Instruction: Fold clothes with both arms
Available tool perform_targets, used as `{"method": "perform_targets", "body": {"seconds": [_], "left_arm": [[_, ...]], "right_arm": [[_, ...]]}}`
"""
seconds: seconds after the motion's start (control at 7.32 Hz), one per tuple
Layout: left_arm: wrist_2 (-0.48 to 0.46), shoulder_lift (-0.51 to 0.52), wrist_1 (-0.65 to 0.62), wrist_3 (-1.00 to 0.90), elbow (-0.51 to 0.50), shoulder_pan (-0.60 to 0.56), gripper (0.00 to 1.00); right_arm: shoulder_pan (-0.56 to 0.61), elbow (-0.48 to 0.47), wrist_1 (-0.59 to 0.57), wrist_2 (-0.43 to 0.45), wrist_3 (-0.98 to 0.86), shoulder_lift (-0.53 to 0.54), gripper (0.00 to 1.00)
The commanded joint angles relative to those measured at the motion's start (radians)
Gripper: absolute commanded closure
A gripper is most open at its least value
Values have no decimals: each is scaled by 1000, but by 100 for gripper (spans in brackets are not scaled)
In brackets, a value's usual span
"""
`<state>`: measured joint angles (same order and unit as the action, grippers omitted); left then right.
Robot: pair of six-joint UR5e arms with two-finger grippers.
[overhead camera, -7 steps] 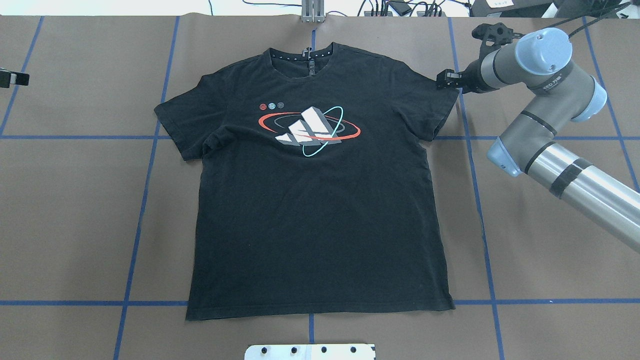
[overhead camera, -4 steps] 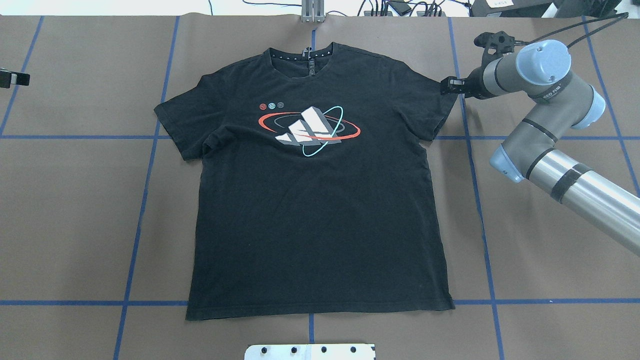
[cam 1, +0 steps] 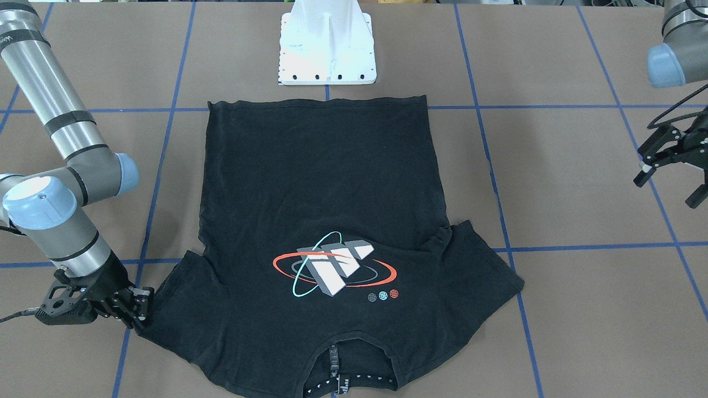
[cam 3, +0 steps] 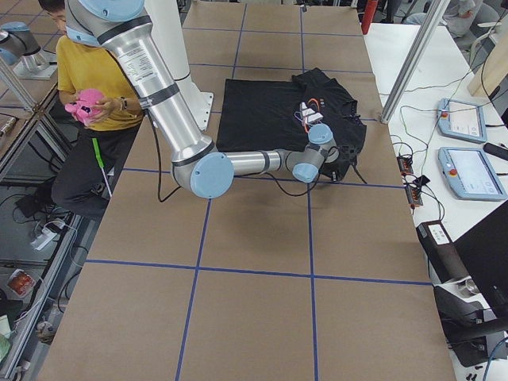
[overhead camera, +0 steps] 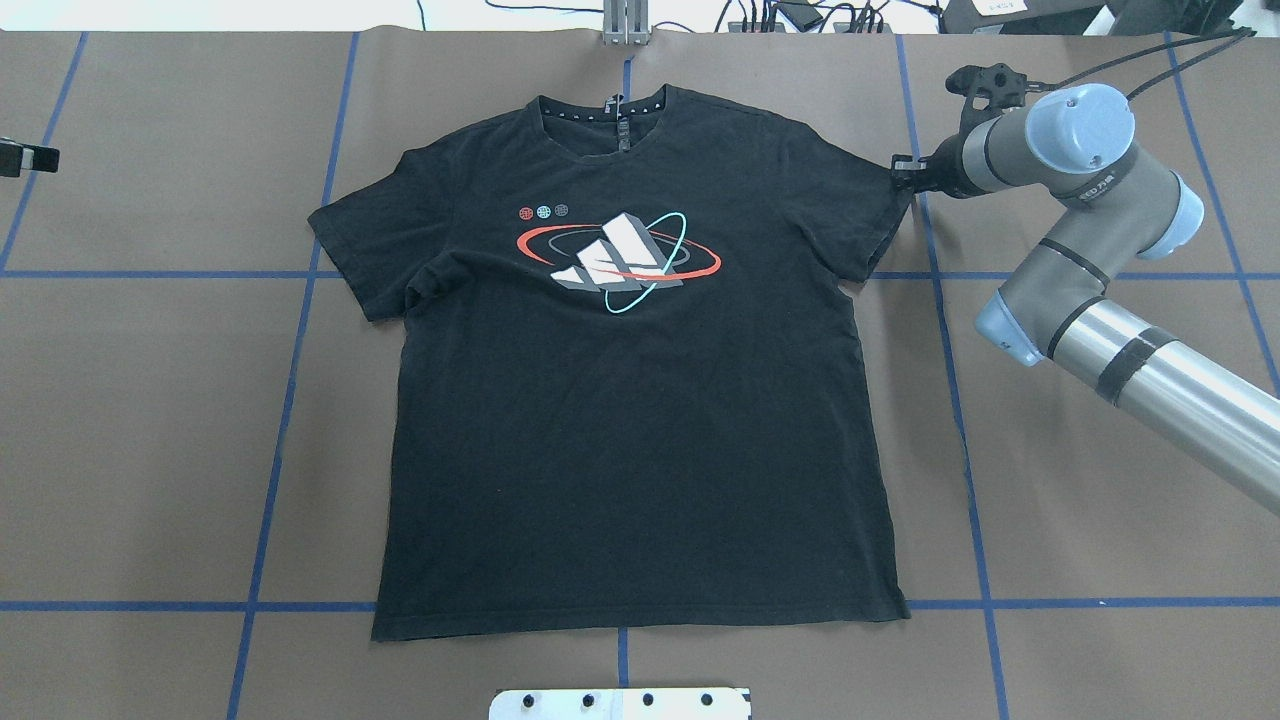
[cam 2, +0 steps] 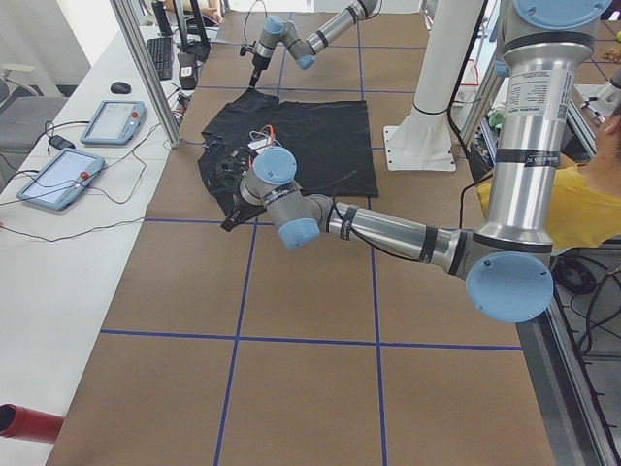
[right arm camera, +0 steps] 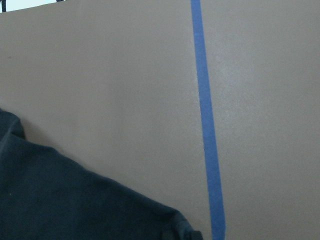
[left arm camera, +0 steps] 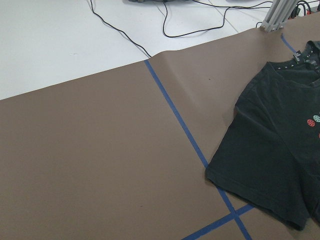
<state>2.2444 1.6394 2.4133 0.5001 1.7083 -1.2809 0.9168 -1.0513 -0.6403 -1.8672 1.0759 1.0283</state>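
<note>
**Right gripper at the sleeve edge of a flat T-shirt**

A black T-shirt is lying flat in the middle of the brown table, print side up. Seen from over the robot's shoulders, its collar is pointing to the far edge. Its hem is lying near the robot, just beyond the white pedestal. The red, teal and white graphic is sitting on the chest. Small creases are showing beside the left sleeve, and the rest of the cloth is lying smooth.

The right arm is reaching in from the right and bending toward the far right part of the shirt. The right gripper is sitting low at the outer edge of the right sleeve, touching the cloth or just beside it. Its fingers are blending into the black fabric in every view, so I cannot tell whether they are apart, together or clamped on the sleeve. Its wrist camera is looking at a corner of black cloth beside a blue tape line.

The left arm is hanging over the left side of the table, apart from the shirt. The left gripper is hovering above the table with its two fingers spread apart, holding nothing. Its wrist camera is looking across the table at the left sleeve and the collar.

A person in a yellow top is holding something pink behind the robot.
</note>
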Motion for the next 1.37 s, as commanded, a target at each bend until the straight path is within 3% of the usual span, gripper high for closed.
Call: {"method": "perform_targets", "body": {"seconds": [0.0, 0.41, 0.68, 0.96, 1.09, 1.23], "left_arm": [[0, -3, 0, 0, 1, 0, 0], [0, -1, 0, -2, -4, 2, 0], [-2, -3, 0, 0, -6, 2, 0], [-2, -3, 0, 0, -6, 2, 0], [-2, -3, 0, 0, -6, 2, 0], [-2, -3, 0, -2, -6, 2, 0]], "right_arm": [[4, -4, 8, -1, -2, 0, 100], [10, -108, -17, -9, 31, -1, 100], [-10, -214, -141, 5, 125, -25, 100], [-108, -193, -313, 135, 202, -182, 100], [-133, -159, -390, 146, 231, -247, 100], [-157, -95, -386, 198, 248, -287, 100]]}}
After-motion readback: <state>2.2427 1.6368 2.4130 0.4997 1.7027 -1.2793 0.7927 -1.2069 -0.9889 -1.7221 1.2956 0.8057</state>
